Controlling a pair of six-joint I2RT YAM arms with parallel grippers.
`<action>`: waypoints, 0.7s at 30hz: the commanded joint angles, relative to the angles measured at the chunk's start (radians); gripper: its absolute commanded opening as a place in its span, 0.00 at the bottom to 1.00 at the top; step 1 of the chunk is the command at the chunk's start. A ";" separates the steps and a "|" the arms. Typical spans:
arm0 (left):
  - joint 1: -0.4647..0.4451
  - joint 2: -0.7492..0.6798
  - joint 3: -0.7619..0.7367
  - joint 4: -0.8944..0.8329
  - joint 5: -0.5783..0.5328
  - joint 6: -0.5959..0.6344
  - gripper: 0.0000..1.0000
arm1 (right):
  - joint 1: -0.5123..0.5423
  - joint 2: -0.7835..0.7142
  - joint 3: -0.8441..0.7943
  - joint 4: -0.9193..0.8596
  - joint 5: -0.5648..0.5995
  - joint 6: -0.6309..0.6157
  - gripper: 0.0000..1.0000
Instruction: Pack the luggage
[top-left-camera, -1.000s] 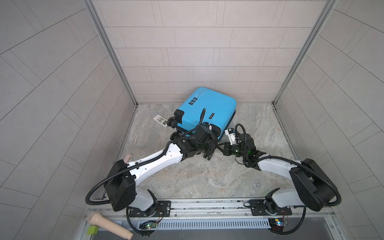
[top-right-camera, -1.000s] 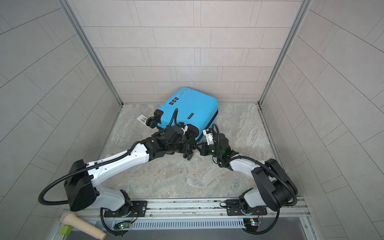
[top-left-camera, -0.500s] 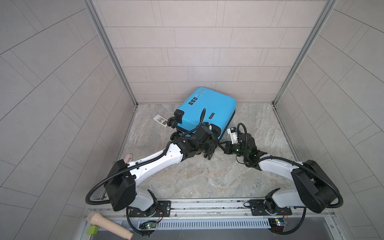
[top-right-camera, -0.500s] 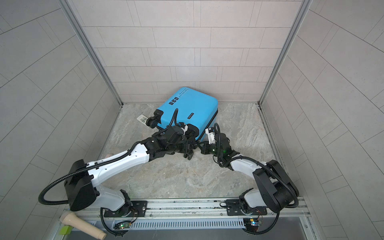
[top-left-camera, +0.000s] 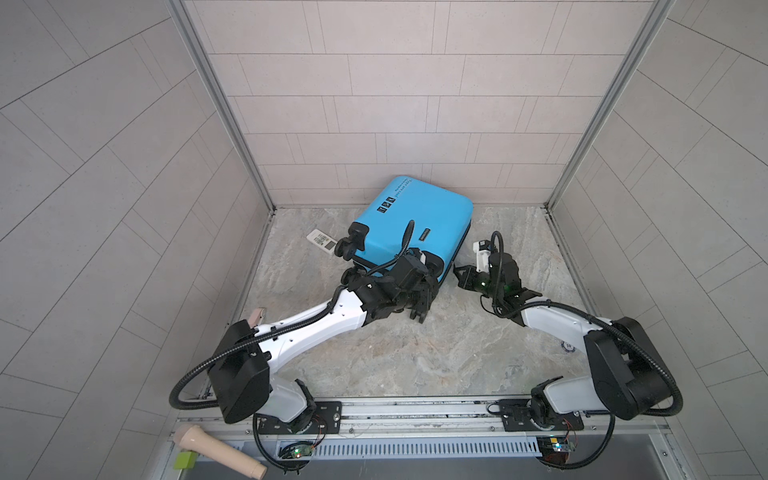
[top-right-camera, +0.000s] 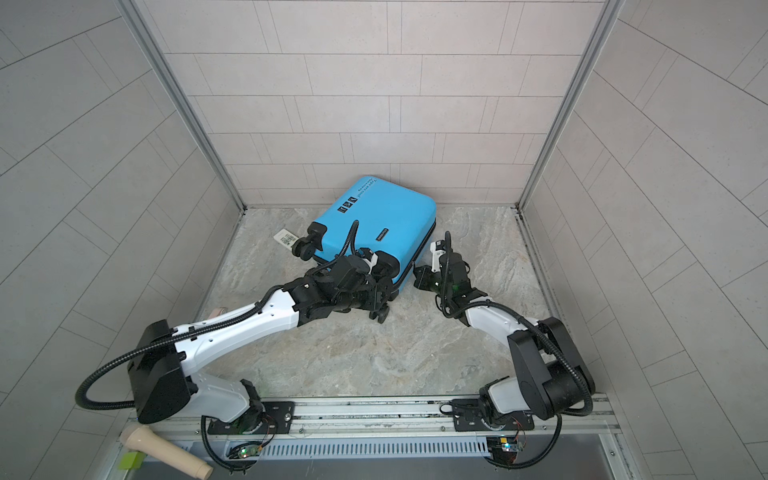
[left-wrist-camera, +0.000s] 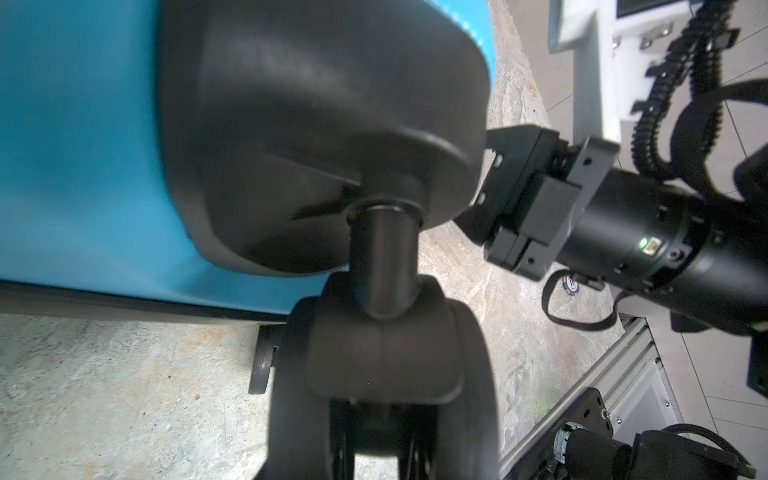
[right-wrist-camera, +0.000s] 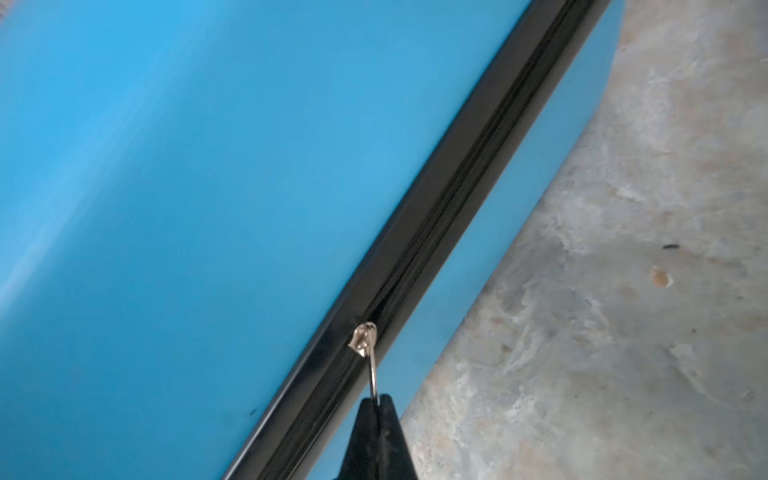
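Right gripper (right-wrist-camera: 379, 402) is pinched together on the silver ring pull (right-wrist-camera: 373, 372) of the black zipper (right-wrist-camera: 449, 232) on the small bright-blue hard-shell suitcase (top-left-camera: 415, 216). Suitcase lies flat at the back edge of the marbled grey floor (top-left-camera: 415, 357), about mid-width, wheels facing front-left. Left gripper (top-left-camera: 420, 305) sits at its near black caster wheel (left-wrist-camera: 382, 357). That wheel fills the left wrist view and the fingers aren't made out, so can't tell if clamped or apart. White barcode tag (top-left-camera: 321, 241) lies just beside the suitcase, toward the back-left corner.
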 joint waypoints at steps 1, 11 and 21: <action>-0.023 -0.087 -0.023 -0.042 0.014 -0.021 0.00 | -0.086 0.067 0.077 0.023 0.089 0.001 0.00; -0.035 -0.130 -0.060 -0.044 0.025 -0.027 0.00 | -0.194 0.270 0.310 -0.020 0.049 -0.008 0.00; -0.037 -0.180 -0.085 -0.087 0.043 -0.016 0.00 | -0.330 0.497 0.594 -0.023 0.003 0.081 0.00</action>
